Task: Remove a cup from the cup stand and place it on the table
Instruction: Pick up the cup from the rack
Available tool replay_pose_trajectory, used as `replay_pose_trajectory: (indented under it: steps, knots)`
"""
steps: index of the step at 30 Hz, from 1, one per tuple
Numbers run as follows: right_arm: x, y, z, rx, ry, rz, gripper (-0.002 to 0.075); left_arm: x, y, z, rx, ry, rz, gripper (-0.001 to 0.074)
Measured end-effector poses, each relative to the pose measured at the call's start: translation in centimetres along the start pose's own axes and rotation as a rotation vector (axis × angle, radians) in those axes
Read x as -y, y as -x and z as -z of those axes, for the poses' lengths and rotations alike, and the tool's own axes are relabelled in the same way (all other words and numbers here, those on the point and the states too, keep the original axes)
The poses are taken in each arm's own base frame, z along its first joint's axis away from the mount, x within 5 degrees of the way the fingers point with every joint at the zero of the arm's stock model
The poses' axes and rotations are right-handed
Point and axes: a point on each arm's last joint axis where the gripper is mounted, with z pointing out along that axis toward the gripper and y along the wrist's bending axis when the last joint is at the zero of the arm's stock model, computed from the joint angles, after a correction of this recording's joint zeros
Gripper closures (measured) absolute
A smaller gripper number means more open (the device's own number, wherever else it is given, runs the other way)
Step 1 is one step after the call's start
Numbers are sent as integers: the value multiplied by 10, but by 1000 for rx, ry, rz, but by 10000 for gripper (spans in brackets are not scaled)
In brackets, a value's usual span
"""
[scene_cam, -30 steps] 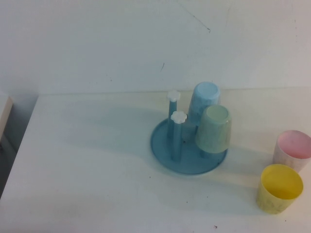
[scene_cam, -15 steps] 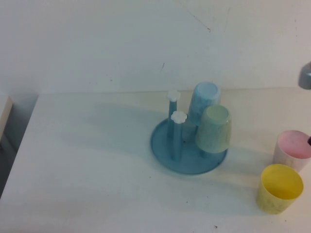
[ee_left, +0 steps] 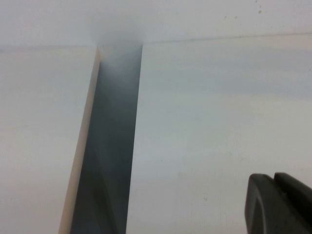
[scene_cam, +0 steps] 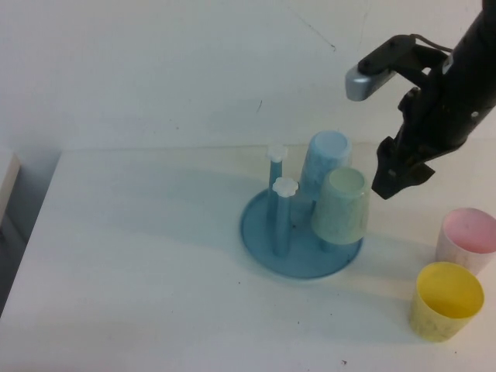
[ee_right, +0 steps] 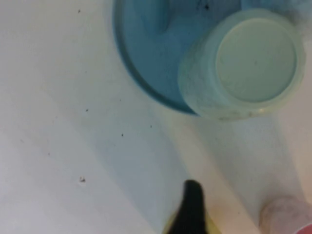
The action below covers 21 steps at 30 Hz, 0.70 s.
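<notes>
**Right arm above the stand, mint cup on its peg**

You have the right gripper (scene_cam: 397,180) in the air over the counter (scene_cam: 139,263), just beside the mint cup (scene_cam: 341,205) and a little above it, on the side facing the pink cup (scene_cam: 467,239). How far its jaws stand apart you cannot tell: only one dark fingertip shows in the right wrist view, and the high view shows a dark mass. Nothing is seen in its hold.

The mint cup sits upside down on a peg of the stand (scene_cam: 263,232), its flat bottom tilted up toward the jaws. In the right wrist view that bottom (ee_right: 256,61) lies ahead of the fingertip, with the blue dish (ee_right: 146,63) under it. Behind it, farther from the jaws, a blue cup (scene_cam: 325,159) is on another peg. Two more pegs with white caps (scene_cam: 284,186) stand bare on the far side of the dish from your jaws.

The pink cup and a yellow cup (scene_cam: 446,301) stand upright on the counter, below the jaws and apart from the stand.

Your left gripper (ee_left: 280,204) is over bare counter near a gap at its edge, well apart from everything; its jaws are shut.
</notes>
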Motion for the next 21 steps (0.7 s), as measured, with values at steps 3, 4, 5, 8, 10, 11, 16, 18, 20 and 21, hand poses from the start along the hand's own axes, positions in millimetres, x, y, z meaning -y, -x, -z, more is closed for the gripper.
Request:
replay_pose_trajectory:
  steps: [3, 4, 5, 8, 10, 11, 16, 18, 20, 21]
  knots:
    - [3, 11, -6, 4, 1, 2, 90, 0, 0, 0, 0, 0, 0, 738]
    - [4, 15, -9, 5, 1, 5, 71, 0, 0, 0, 0, 0, 0, 738]
    - [4, 17, -10, 8, 1, 5, 58, 0, 0, 0, 0, 0, 0, 738]
    - [5, 25, -19, 2, 6, 13, 43, 0, 0, 0, 0, 0, 0, 738]
    - [6, 29, -27, -8, 11, 18, 38, 0, 0, 0, 0, 0, 0, 738]
    - [6, 30, -31, -14, 14, 19, 38, 0, 0, 0, 0, 0, 0, 738]
    - [9, 37, -48, -44, 8, 35, 36, 0, 0, 0, 0, 0, 0, 738]
    - [10, 40, -53, -49, 6, 39, 35, 0, 0, 0, 0, 0, 0, 738]
    - [11, 43, -58, -52, 6, 40, 35, 0, 0, 0, 0, 0, 0, 738]
    - [11, 44, -59, -52, 7, 41, 34, 0, 0, 0, 0, 0, 0, 738]
